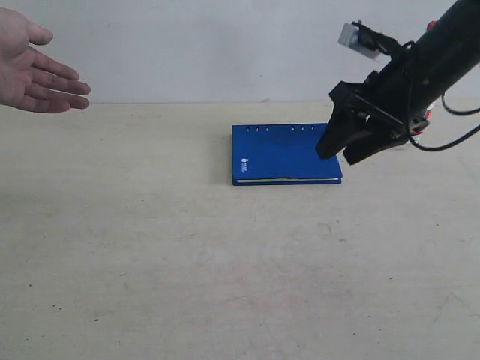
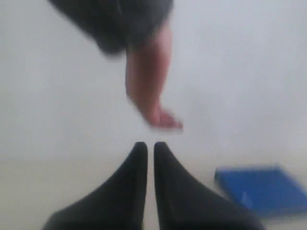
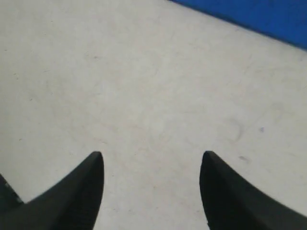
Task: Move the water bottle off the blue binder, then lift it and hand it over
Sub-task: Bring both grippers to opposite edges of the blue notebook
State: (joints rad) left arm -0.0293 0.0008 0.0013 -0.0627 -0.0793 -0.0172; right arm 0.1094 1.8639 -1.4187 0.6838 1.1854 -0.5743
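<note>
Right hand (image 1: 339, 156), centre right of frame: fingers half open, empty, poised above the blue binder (image 1: 279, 154) corner, apparently ready to grip it. Left hand (image 2: 146, 145): fingers almost together, empty. Water bottle: off the binder, not identifiable. Person's palm (image 1: 37, 71), upper left, open, apparently to receive.

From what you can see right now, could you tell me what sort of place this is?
Probably a robot test bench: a beige table against a plain white wall, a cabled right gripper near one blue binder, and a person's hand held out.
</note>
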